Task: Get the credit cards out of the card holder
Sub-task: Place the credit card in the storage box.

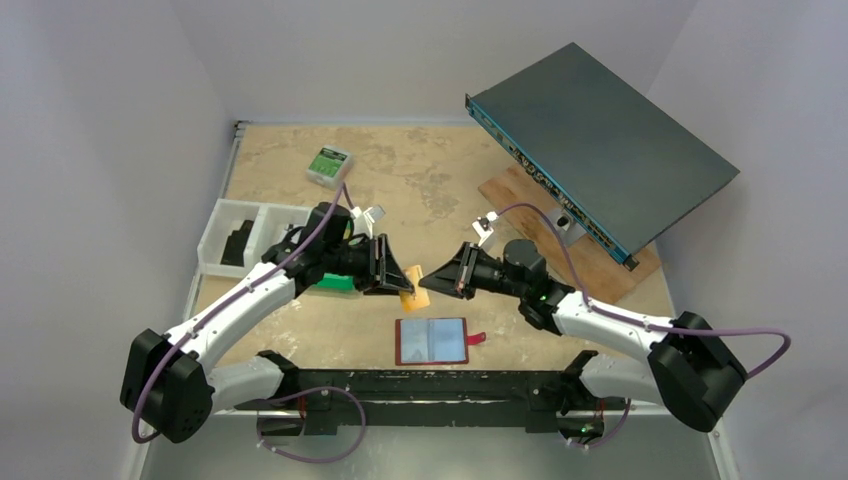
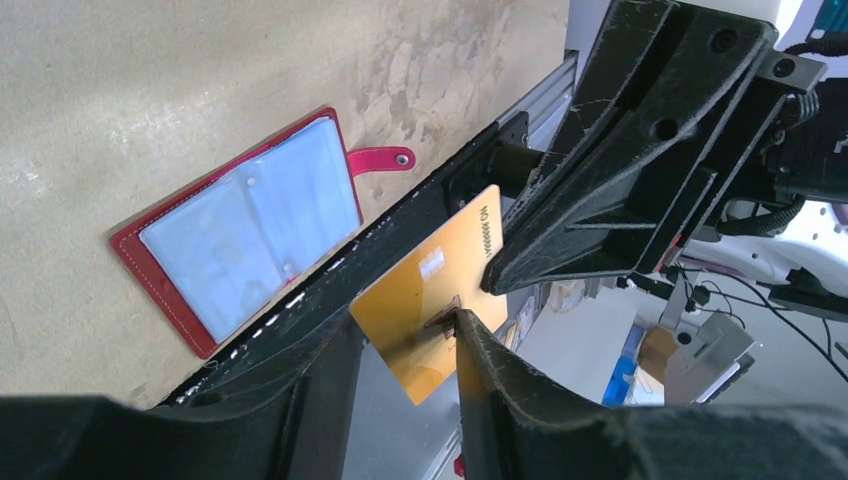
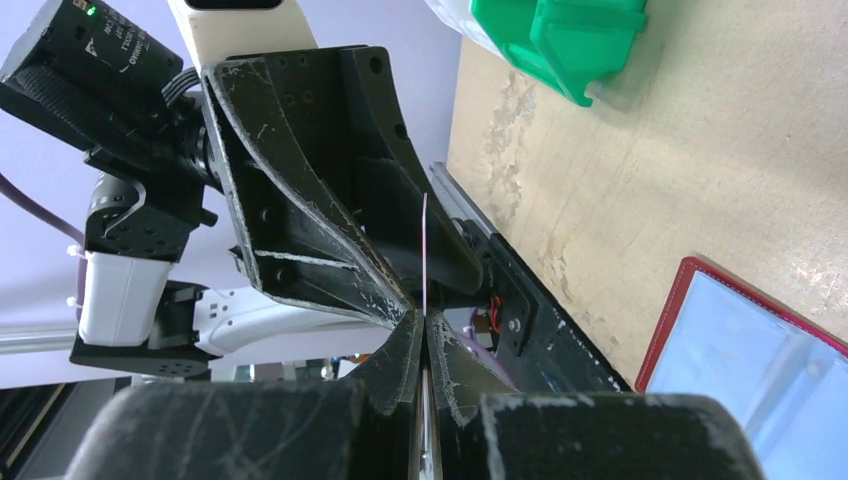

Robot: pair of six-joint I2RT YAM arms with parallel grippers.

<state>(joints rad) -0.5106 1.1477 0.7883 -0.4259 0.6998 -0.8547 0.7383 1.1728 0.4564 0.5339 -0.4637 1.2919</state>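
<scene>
Sand-coloured, mottled tabletop (image 1: 430,190) carries everything. At the far right a dark flat rack unit (image 1: 610,140) leans tilted on a wooden board (image 1: 508,190). At the left sits a white divided tray (image 1: 212,240), with a green bin (image 1: 337,283) just beside it, half hidden under the left arm. Near the front rail the red card holder (image 1: 432,341) lies flat and fully open, its snap tab pointing right and its pale grey-blue pockets facing up. Just past its far edge and clear of the table, a gold credit card (image 2: 420,300) hangs between the two arms. The right gripper (image 3: 422,325) is clenched on one end, the card showing edge-on between its fingers in the right wrist view. The left gripper (image 2: 452,322) is still closing on the other end, one fingertip in front of the card's face and the other hidden behind it. So one card is out of the holder and, by my reading, mid-handover, not yet set down. No other loose card shows on the table. Whether the pockets hold more cards I cannot tell, since the plastic is cloudy. What is left appears to be placing this card and emptying any pocket that is not bare.
</scene>
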